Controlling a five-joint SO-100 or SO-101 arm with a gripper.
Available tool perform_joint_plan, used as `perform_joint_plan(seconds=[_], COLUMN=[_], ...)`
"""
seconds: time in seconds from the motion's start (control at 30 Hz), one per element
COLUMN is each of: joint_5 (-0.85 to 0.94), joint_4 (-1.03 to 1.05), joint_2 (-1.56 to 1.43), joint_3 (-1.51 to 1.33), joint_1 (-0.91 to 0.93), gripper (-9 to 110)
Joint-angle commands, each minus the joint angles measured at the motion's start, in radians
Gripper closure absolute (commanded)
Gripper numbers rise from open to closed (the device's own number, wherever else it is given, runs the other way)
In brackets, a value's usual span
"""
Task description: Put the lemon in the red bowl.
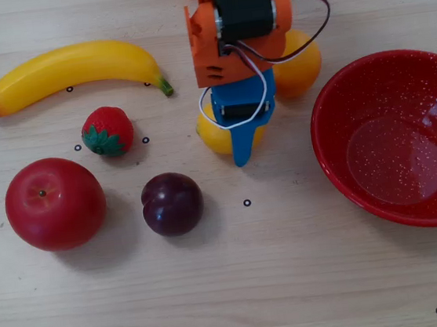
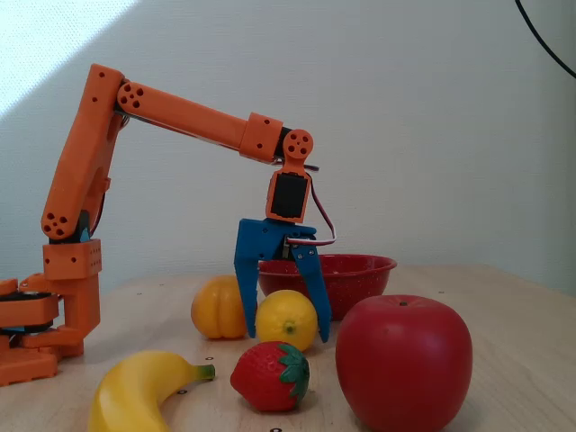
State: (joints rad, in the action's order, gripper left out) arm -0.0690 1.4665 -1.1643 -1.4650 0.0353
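Gripper [image 2: 282,331] first: its 2 blue fingers hang straight down from the orange arm [image 2: 193,120] and straddle the lemon [image 2: 286,320], 1 finger on each side in the fixed view. They look drawn in against the fruit, pinching it lightly, though from where I stand I can't swear both fingers are pressing. The lemon sits on the wooden table [image 1: 295,281], with no gap showing under it in the fixed view.

From above, the gripper [image 1: 236,142] covers most of the lemon [image 1: 211,137]; only its yellow left part peeks out beside the blue finger. An orange fruit [image 1: 302,63] lies just behind it, close to the arm. The red bowl [image 1: 335,150] sits off to the right in the overhead view, empty, apart from the lemon with bare table between them.

So I'd say the grasp is the step in hand: fingers placed, fruit not yet off the table. Next would be a firmer squeeze if needed, then a straight lift high enough to clear the bowl's rim, a swing toward the bowl, and a release over its middle. A smooth oval fruit like this could slip or roll out if the pinch is off-centre.

The banana [image 1: 66,69], strawberry [image 1: 107,131], apple [image 1: 53,203] and plum [image 1: 172,203] all lie to the left in the overhead view, away from that path.
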Motion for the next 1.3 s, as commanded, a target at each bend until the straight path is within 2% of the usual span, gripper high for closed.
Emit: perform_joint_plan(seconds=[0.0,0.4,0.63,0.8,0.97,1.27], joint_5=[0.031,0.06,0.103,0.101,0.052,-0.048], joint_4=[0.066,0.301,0.295,0.153,-0.055,-0.425], joint_2=[-0.103,-0.288,-0.434,-0.526,-0.603,-0.594], joint_3=[0.123,0.407,0.543,0.508,0.333,-0.017], joint_1=[-0.035,0.02,0.175,0.336,0.485,0.569], gripper=[101,101,101,101,101,101])
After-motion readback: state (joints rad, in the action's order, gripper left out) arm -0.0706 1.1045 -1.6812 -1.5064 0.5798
